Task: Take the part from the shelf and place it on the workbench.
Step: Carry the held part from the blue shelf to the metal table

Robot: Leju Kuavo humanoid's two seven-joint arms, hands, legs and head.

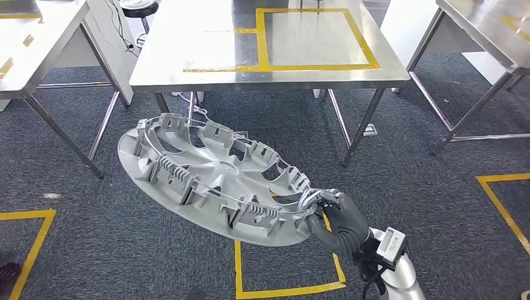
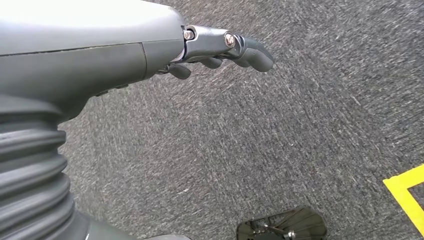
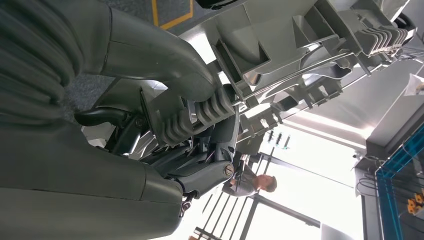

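Note:
The part is a large silver wheel cover (image 1: 212, 181) with ribbed clips around its inner rim, carried face down and tilted above the carpet. My right hand (image 1: 337, 219) grips its near right rim; close up, the thumb and fingers (image 3: 200, 120) clamp a ribbed clip of the cover (image 3: 310, 45). Ahead stands the steel workbench (image 1: 187, 44) with a yellow taped square (image 1: 306, 37) on its top. My left hand (image 2: 220, 50) hangs over the grey carpet with fingers slightly curled and nothing in it.
More steel tables stand at the far left (image 1: 31, 50) and far right (image 1: 494, 31). Yellow tape marks boxes on the carpet (image 1: 287, 275). Cables and a stool base (image 1: 137, 9) lie behind the workbench. A person (image 3: 255, 185) appears in the right wrist view's background.

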